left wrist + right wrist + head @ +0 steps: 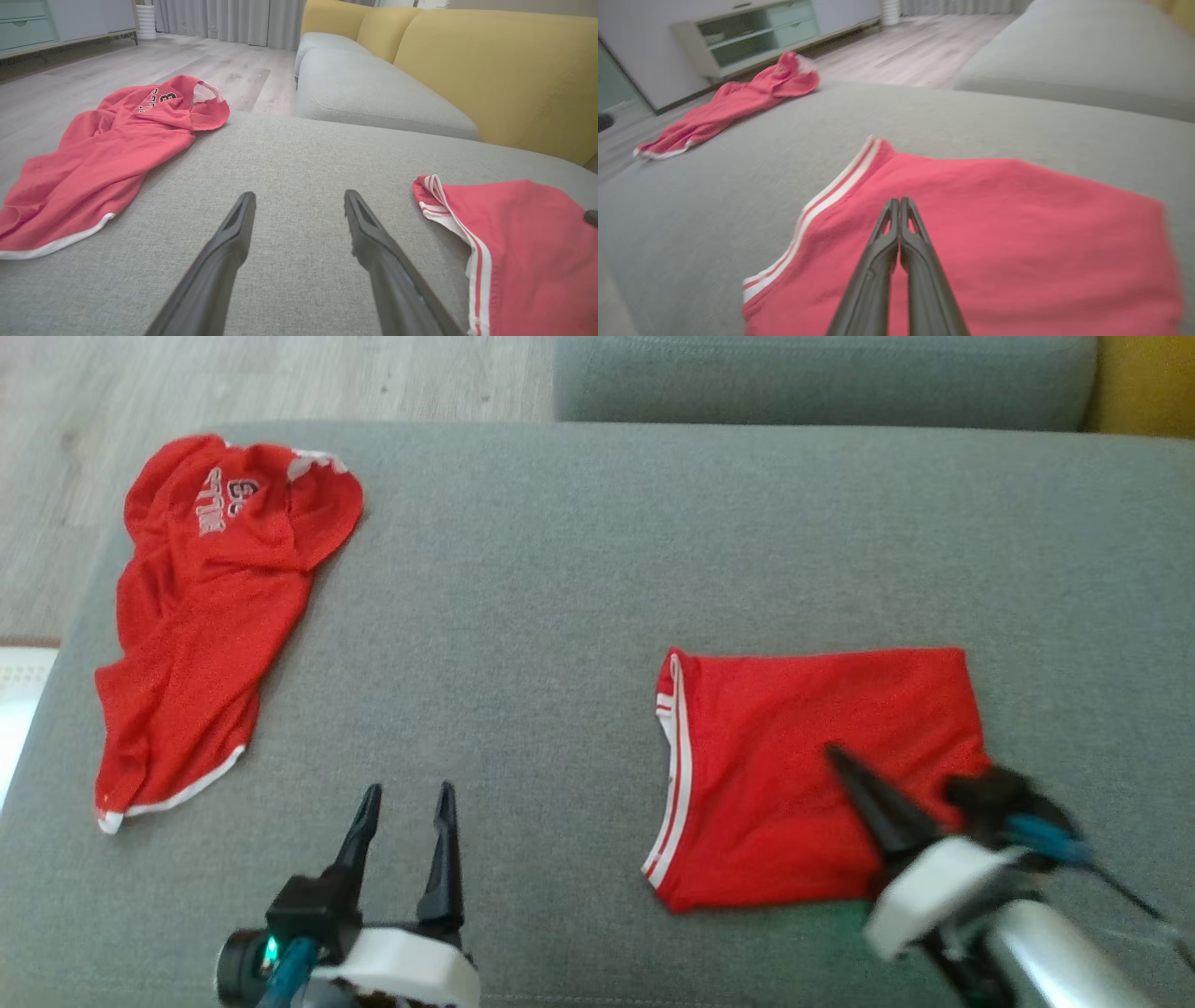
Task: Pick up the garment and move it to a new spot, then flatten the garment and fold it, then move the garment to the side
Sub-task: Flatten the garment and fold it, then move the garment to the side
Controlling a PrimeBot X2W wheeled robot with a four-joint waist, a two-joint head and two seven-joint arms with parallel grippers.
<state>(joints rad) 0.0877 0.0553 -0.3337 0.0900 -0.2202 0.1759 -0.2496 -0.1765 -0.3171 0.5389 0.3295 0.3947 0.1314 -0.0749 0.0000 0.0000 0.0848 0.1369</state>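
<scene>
The garment (812, 747) is red with white stripes along its left edge, and it lies folded flat on the right half of the grey cushion (560, 569). My right gripper (836, 756) is shut and hovers over the garment's near right part, fingers pointing up and left. In the right wrist view the gripper (900, 201) has its fingers pressed together with no cloth between them, above the garment (1017, 233). My left gripper (408, 791) stands open over bare cushion, left of the garment. In the left wrist view that gripper (300, 195) holds nothing, and the garment (528, 242) lies to its right.
A second red garment, a crumpled jersey (205, 616) with lettering, lies at the cushion's far left edge. Another grey cushion (822, 378) sits beyond, with a yellow backrest (504, 65) at the right. Wooden floor (187, 383) lies past the left edge.
</scene>
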